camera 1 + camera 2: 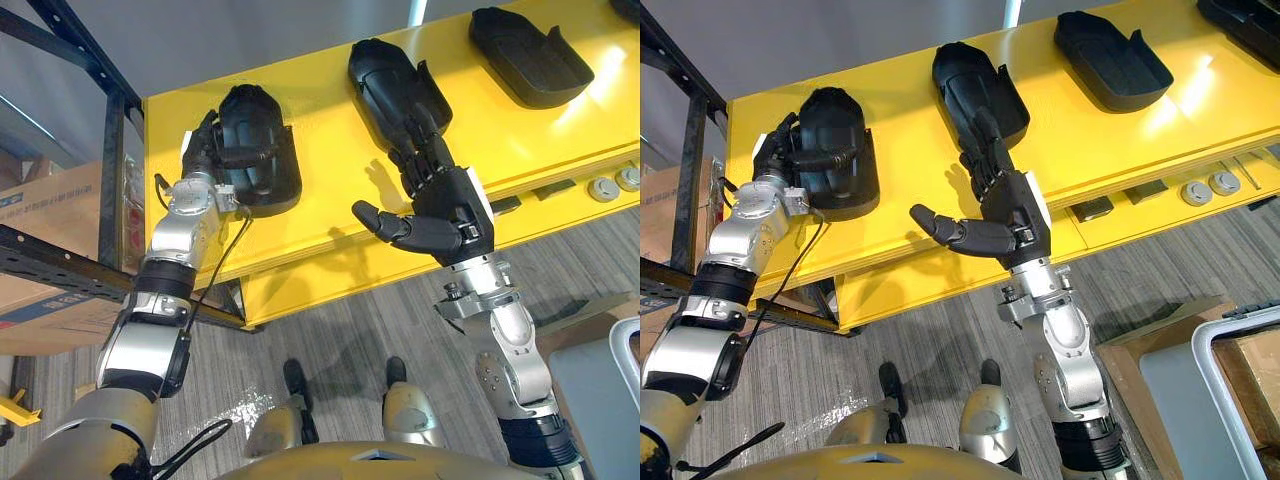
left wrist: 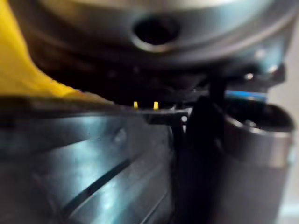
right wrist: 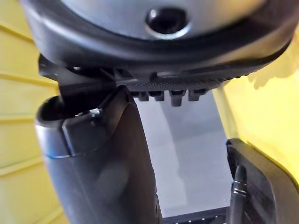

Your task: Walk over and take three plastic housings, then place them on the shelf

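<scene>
Black plastic housings lie on a yellow table point(image 1: 330, 215). My left hand point(image 1: 207, 150) is at the leftmost housing point(image 1: 262, 150) near the table's left end, with its fingers point(image 1: 825, 158) nearly straight. That housing's glossy wall shows close up in the left wrist view point(image 2: 93, 172). My right hand point(image 1: 440, 205) is open, thumb spread to the left. Its straight fingers point(image 1: 420, 150) reach the near end of the middle housing point(image 1: 390, 80), and the leftmost housing's edge appears in the right wrist view point(image 3: 261, 186). A third housing point(image 1: 530, 55) lies farther right.
A dark metal rack point(image 1: 110, 150) with cardboard boxes point(image 1: 50, 215) stands left of the table. Round metal parts point(image 1: 615, 185) sit on the table's lower front ledge at the right. A white-rimmed bin point(image 1: 1240, 380) stands on the floor at the lower right. Another black part point(image 1: 1250, 25) lies at the far right.
</scene>
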`<state>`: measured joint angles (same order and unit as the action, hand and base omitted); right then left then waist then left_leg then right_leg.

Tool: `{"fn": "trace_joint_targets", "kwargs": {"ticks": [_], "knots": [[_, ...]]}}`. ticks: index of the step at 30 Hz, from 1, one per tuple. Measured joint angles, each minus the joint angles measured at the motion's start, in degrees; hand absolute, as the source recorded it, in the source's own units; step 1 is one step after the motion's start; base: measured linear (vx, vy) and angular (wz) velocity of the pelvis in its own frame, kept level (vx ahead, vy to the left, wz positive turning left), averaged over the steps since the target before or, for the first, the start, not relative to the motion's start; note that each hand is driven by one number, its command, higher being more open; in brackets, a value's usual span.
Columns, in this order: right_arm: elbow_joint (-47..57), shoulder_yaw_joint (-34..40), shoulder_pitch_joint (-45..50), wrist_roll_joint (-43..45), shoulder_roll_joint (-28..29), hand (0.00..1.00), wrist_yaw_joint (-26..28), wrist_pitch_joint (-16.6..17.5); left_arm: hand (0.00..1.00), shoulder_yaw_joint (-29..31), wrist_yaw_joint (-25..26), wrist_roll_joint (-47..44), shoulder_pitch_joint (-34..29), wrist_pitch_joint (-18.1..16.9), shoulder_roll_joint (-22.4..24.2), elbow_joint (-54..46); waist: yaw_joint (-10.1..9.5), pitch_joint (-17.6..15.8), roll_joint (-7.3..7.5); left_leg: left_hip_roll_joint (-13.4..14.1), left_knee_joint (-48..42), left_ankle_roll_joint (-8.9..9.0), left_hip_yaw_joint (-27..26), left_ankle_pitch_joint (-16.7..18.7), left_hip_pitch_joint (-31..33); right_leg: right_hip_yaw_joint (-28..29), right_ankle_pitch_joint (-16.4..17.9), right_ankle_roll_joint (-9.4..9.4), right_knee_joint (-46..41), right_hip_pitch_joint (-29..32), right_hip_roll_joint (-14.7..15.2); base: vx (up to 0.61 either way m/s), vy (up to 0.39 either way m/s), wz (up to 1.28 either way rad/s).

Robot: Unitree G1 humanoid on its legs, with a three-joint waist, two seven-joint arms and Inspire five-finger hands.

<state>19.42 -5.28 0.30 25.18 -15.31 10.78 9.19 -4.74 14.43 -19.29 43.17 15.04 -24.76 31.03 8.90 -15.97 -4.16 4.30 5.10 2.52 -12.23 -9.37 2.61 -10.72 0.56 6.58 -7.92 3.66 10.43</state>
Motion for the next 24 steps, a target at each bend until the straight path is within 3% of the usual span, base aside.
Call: {"fn": "trace_joint_targets", "kwargs": {"ticks": [9,14,17,20,24], "knots": [[0.0,-1.9,2.8,0.0,0.0,1.0,0.5,0.0,1.0,0.1,7.2,1.2,0.0,-1.4,0.0,2.8,0.86,0.0,-0.03,0.4,0.0,0.11,-0.8,0.0,-1.3,0.9,0.0,-0.03,0.0,-0.6,-0.5,0.01,-0.002,-0.05],[0.0,-2.9,3.9,-0.8,0.1,1.0,1.2,0.1,1.0,0.7,8.6,-2.2,0.0,-5.1,0.0,2.2,0.54,0.1,-0.06,0.4,0.0,0.09,-0.7,0.0,-1.7,0.7,0.0,-0.01,0.0,-1.1,-0.4,0.0,0.003,0.01],[0.0,-3.2,3.9,-6.4,-0.1,1.0,0.7,1.5,1.0,1.3,8.3,-6.0,-0.3,-5.4,-0.2,-5.0,-0.27,0.1,-0.08,0.3,0.0,0.1,0.2,-0.1,-2.4,-0.3,0.0,-0.03,0.1,-2.6,-0.3,0.0,0.007,0.13],[-0.7,-3.2,0.7,-10.0,-1.0,1.0,-1.9,3.9,1.0,1.4,6.4,-7.6,-1.7,-7.9,-1.6,-16.5,-1.97,0.3,-0.18,0.2,0.0,0.12,0.7,-0.1,-3.1,-1.0,0.0,-0.05,0.3,-3.8,-0.2,-0.01,0.004,0.1],[-1.8,-3.2,-7.1,-16.0,-3.7,1.0,-7.7,5.0,1.0,1.7,3.0,-7.3,-4.0,-8.8,-3.5,-22.5,-3.65,4.4,-1.39,0.2,0.1,0.19,2.4,-0.1,-3.0,-3.1,-0.1,0.11,1.9,-5.5,-0.3,0.01,0.001,0.22]]}}
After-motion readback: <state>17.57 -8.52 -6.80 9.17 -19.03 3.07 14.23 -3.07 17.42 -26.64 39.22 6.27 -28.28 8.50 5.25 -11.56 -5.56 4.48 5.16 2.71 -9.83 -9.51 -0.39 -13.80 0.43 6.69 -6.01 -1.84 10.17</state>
